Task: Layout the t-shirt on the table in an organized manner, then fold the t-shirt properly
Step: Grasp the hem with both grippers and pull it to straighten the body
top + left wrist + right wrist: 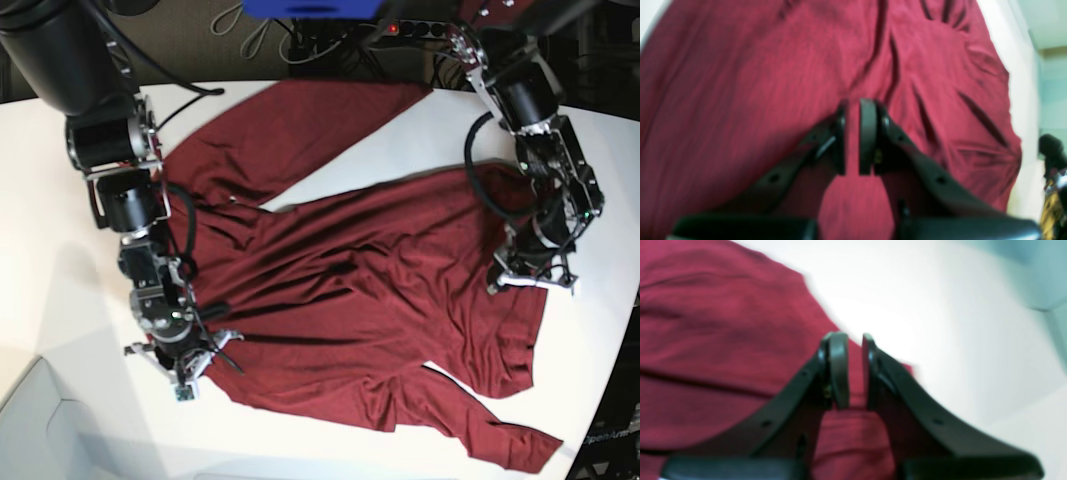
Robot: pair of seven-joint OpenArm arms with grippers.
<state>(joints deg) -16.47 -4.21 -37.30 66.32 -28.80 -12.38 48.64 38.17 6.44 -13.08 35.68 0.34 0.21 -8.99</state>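
Maroon fabric of the t-shirt (350, 290) lies spread and wrinkled across the white surface (60, 270), sleeves splayed outward. At the base view's left, the right pincer (855, 370) sits at the shirt's edge, jaws a narrow gap apart, cloth showing between them. At the right, the left pincer (851, 136) hovers over the fabric, jaws nearly closed, holding nothing visible.

Bare table (60, 290) left of t-shirt (350, 290)
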